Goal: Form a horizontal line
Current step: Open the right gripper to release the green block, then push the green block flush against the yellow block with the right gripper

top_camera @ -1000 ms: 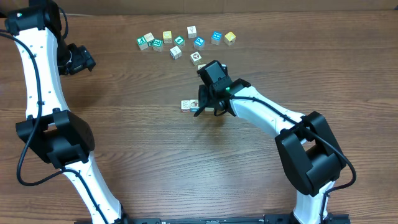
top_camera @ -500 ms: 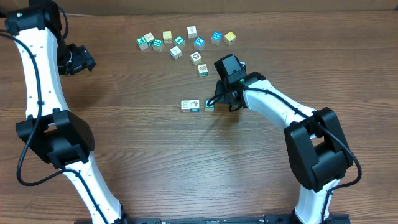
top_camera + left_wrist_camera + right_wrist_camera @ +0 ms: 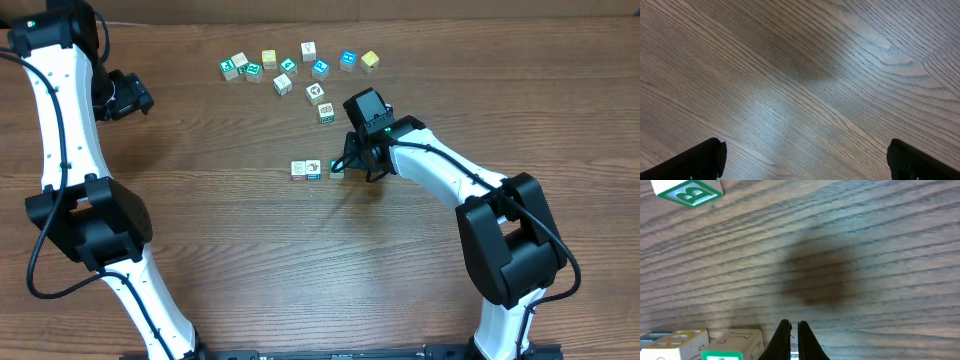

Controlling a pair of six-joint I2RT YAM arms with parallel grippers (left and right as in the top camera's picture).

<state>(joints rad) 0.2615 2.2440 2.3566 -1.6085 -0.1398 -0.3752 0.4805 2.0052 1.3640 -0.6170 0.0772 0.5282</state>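
A short row of three small cubes point(image 3: 313, 169) lies mid-table, its right-hand teal-faced cube point(image 3: 337, 168) a little apart from the other two. My right gripper point(image 3: 352, 163) hangs just right of that cube, shut, with nothing between its fingers. In the right wrist view the shut gripper point(image 3: 793, 327) points at bare wood, with a whitish cube point(image 3: 742, 339) right beside its left finger and another cube point(image 3: 675, 341) further left. My left gripper point(image 3: 128, 95) is far off at the back left, and in its own view it point(image 3: 805, 160) is wide open over bare wood.
Several loose cubes point(image 3: 300, 62) lie scattered along the back of the table, with two more point(image 3: 326, 112) closer to my right arm. A cube with a green letter face point(image 3: 687, 190) shows at the top left of the right wrist view.
My right gripper has moved right off the row, leaving the teal-faced cube at the row's right end, and its jaws have shut. The left arm has not moved.
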